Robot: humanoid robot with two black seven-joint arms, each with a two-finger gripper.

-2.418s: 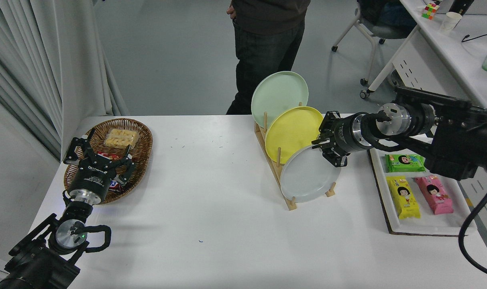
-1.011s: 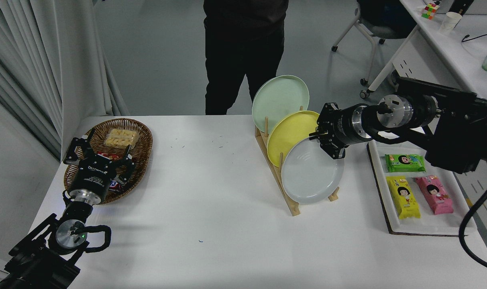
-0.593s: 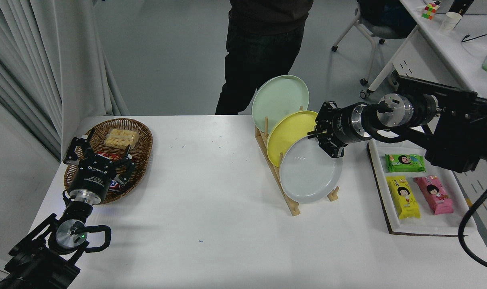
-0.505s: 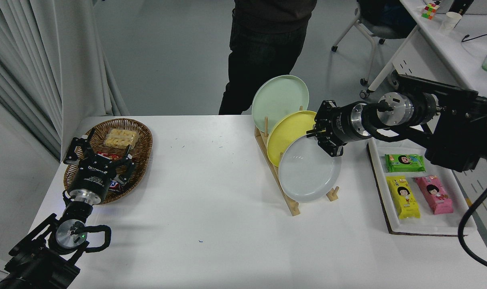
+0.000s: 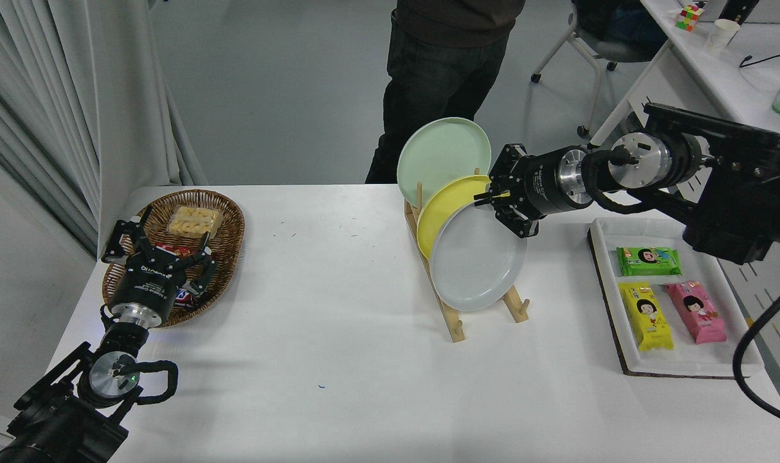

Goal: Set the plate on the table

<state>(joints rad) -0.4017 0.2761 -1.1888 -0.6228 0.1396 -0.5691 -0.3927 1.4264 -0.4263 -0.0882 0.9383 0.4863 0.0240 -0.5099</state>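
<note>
Head view, and the right pincer (image 5: 498,207) comes in from the right edge of the frame, pinching the upper right rim of the plate (image 5: 478,262). The pale gray plate stands tilted on edge in the middle right of the picture, face toward the camera, its lower edge down at the wooden rack (image 5: 455,325), though whether it is resting in the slot or just clear of it I cannot tell. Right behind it, overlapped, the yellow plate (image 5: 440,209), and behind that the mint-green plate (image 5: 442,154) at the upper middle.

The key relation: the plate hangs down and to the left of the pincer, which grips it at the top, so the disc has to come up clear of the rack pegs and then be laid flat. Open bench (image 5: 338,308) lies to the left and below, toward the frame's center, and that looks the natural landing spot. The right arm is plainly the nearer one.

The left pincer (image 5: 161,241) sits parked at the lower left, fingers spread, over the wicker basket (image 5: 226,218). A snack tray (image 5: 679,366) is at the right; a person (image 5: 447,58) stands at the top
</note>
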